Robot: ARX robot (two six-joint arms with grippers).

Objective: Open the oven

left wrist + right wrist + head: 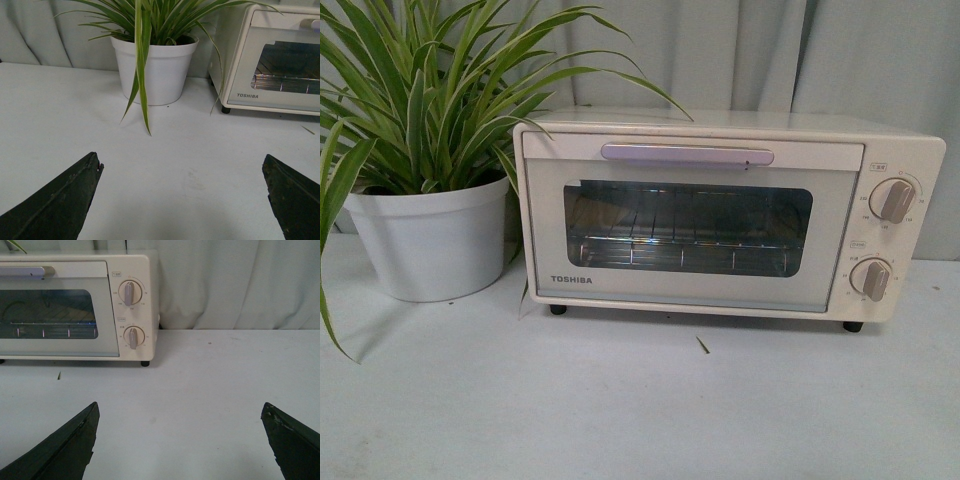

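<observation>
One cream-white boxy toaster oven [730,128] stands right of centre on the pale grey table [620,410] in the front view, its glass-windowed door [690,288] shut. A long pale bar handle [687,154] runs across the top of the door, two round knobs [895,200] sit one above the other at the oven's right end, a wire rack [685,245] shows through the glass, and small black feet [557,309] carry the box. Just beside its left end is a green striped-leaf plant [420,100] in a round white pot [425,240], some leaves arching over the oven's corner. A small green leaf scrap [702,345] lies on the table before the oven. A pale curtain [740,50] hangs behind. Neither arm shows.

From the left wrist view, the left gripper [182,165] hovers over bare table with its dark fingers spread wide and nothing between them; pot and oven lie ahead, well apart from it.

From the right wrist view, the right gripper [180,410] is likewise spread wide and empty, facing the oven's knob end, well apart.
</observation>
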